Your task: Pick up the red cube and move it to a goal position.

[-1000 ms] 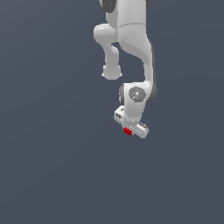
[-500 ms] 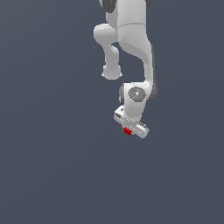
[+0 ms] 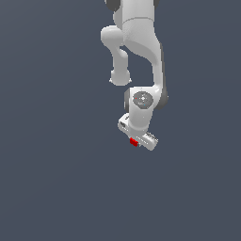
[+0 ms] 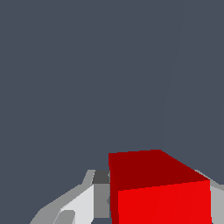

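the exterior view stands well back from the arm (image 3: 141, 52) and takes in most of it, from the upper links at the top edge to the gripper (image 3: 137, 135) near the middle; all around is flat grey with no edge or horizon, so its height and angle cannot be told. the wrist view sits on the hand, very close, looking out past the jaws at the same grey. both views share the red cube (image 3: 133, 141) (image 4: 159, 188), a speck in one and large in the other.
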Tool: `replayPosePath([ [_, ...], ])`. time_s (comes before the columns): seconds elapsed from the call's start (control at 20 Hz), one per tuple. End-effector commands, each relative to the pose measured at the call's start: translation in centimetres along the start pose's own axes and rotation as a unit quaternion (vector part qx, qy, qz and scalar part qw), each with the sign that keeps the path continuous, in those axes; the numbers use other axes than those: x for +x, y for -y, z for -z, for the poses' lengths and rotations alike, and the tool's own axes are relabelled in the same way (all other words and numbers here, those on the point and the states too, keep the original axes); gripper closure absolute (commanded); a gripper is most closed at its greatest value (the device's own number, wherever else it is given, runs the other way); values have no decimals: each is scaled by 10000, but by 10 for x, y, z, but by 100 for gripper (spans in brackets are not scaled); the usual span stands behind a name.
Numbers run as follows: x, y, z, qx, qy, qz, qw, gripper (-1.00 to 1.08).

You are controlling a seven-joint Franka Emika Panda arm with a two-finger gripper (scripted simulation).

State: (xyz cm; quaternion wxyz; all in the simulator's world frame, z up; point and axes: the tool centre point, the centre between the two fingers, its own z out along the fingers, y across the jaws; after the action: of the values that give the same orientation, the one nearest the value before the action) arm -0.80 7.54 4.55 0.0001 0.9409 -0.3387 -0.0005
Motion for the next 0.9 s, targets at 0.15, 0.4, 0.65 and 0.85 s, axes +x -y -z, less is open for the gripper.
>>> replayPosePath([
  [0.15, 36, -5, 31, 2, -6, -5, 10000, 108],
  [0.4, 74, -10, 64, 2, -6, -5, 10000, 108],
  [0.65, 106, -13, 91, 2, -6, -5, 10000, 108],
  [0.85, 123, -14, 105, 2, -6, -5, 10000, 108],
])
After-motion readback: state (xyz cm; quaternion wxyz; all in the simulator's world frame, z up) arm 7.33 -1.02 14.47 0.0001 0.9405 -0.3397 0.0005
